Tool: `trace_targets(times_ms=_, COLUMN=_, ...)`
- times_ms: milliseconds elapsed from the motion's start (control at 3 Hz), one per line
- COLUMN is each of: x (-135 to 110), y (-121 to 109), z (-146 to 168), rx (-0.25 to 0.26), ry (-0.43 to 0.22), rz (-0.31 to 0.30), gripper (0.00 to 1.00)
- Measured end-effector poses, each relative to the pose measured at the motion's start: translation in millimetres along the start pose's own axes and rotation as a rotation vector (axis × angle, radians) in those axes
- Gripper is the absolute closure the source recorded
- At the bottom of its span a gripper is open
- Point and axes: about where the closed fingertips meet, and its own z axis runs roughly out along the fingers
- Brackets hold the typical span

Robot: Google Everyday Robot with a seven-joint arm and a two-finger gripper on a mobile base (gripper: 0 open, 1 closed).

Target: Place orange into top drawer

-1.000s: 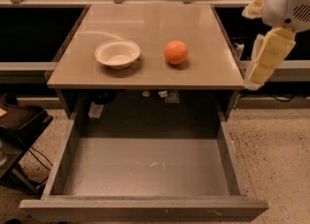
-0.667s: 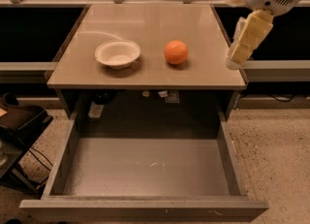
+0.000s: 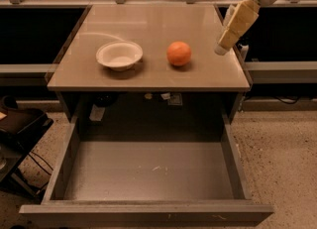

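Hovering over the tabletop's right edge: gripper, right of the orange, apart from it; open. Orange sits on tabletop near white bowl. Top drawer open below.

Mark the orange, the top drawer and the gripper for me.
orange (image 3: 179, 53), camera view, centre of the fruit.
top drawer (image 3: 148, 171), camera view, bare floor, pulled open.
gripper (image 3: 223, 47), camera view, lower tip, over the tabletop's (image 3: 148, 25) right edge.
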Motion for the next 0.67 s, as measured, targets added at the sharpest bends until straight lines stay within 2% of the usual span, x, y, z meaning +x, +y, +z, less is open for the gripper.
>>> trace_targets(times_ms=333, x=2.2, y=-19.2, z=18.6, rx=0.026, ry=-0.010, rz=0.024, gripper=0.00)
trace_targets(times_ms=667, x=5.2, y=-52.3, z=55.2, rx=0.009, ry=-0.041, rz=0.041, gripper=0.00)
